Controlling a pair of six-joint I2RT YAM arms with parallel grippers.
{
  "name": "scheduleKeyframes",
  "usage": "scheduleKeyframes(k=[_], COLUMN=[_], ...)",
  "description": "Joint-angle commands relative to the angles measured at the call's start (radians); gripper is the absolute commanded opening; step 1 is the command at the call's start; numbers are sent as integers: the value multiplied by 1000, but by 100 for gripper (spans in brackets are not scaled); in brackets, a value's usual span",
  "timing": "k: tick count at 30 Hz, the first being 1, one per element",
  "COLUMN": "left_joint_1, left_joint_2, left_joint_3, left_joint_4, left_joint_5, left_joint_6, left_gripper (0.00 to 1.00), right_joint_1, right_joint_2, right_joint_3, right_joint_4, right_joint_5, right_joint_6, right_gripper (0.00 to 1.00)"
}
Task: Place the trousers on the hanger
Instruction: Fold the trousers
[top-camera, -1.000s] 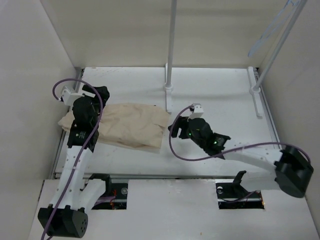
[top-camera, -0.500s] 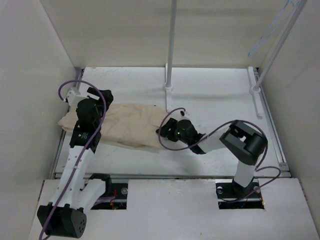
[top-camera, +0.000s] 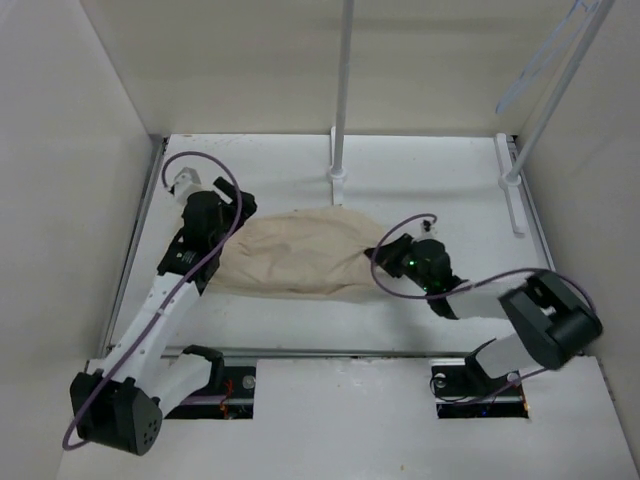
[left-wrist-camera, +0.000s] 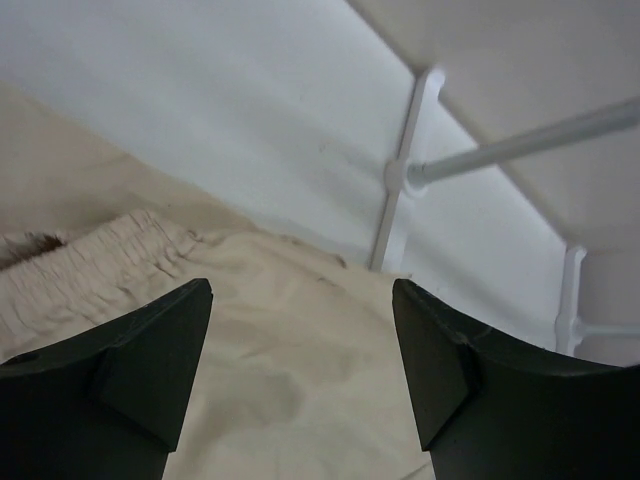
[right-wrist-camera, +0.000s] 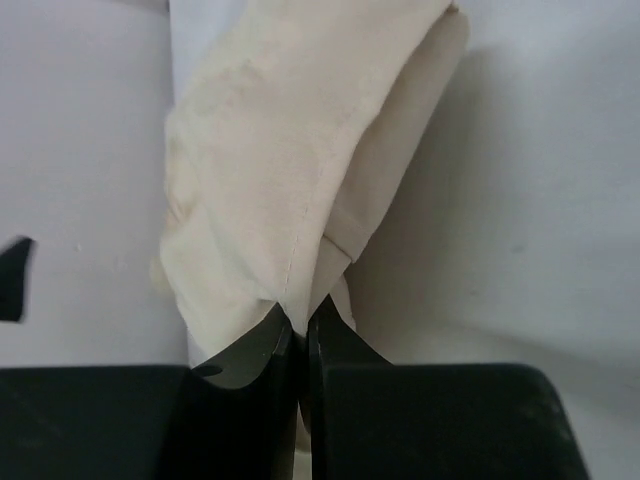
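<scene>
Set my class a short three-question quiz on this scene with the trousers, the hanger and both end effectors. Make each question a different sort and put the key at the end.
1. Fill in: in the top view, the hanger shows at the far ____ corner.
2. True or false: the right end effector is shut on an edge of the trousers.
3. Choose one. The left end effector is: A) open over the trousers; B) shut on the hanger; C) shut on the trousers.
Key: 1 right; 2 true; 3 A.
</scene>
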Motion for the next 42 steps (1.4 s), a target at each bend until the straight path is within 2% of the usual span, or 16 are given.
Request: scheduleKeyframes(k=[1, 4, 7, 10, 13, 14, 15, 17, 18, 20, 23, 28, 34, 42], left_joint_1=[-83, -106, -104, -104, -103, -97, -95, -93, -101, -113, -118, -106, -126, -138], left_joint_2=[44, 50, 42, 42, 35, 25, 15, 5, 13, 50, 120, 194, 326, 424], left_joint_3=[64, 67, 43, -6, -63, -85, -108, -148, -161, -174, -160, -142, -114, -94], left_joint_4=[-59, -102, -133, -144, -153, -154, -150, -115, -83, -11, 48, 102, 174, 270], left_joint_5=[64, 112, 185, 230, 218, 202, 186, 182, 198, 257, 288, 222, 224, 244], left_joint_6=[57, 61, 57, 57, 67, 79, 87, 90, 91, 96, 111, 146, 159, 168], left_gripper=[70, 68, 61, 55, 55, 55, 56, 60, 62, 64, 63, 63, 62, 61], right_joint_1=[-107, -181, -283, -389, -405, -405, -415, -417, -417, -412, -391, -374, -360, -334], right_joint_2=[-230, -422, -581, -642, -633, -628, -628, -646, -657, -672, -691, -769, -830, -832], right_joint_3=[-53, -60, -62, -59, -63, -71, -80, -92, -93, -94, -103, -126, -135, -143], right_joint_4=[-232, -491, -657, -716, -698, -693, -689, -676, -676, -678, -676, -685, -696, -679], right_joint_5=[4, 73, 105, 79, 71, 77, 74, 84, 90, 105, 119, 119, 120, 120], right_joint_6=[-119, -220, -305, -342, -333, -330, -327, -320, -320, -324, -324, -322, -322, -321], right_gripper=[10, 10, 12, 14, 15, 18, 27, 50, 56, 59, 60, 59, 59, 59])
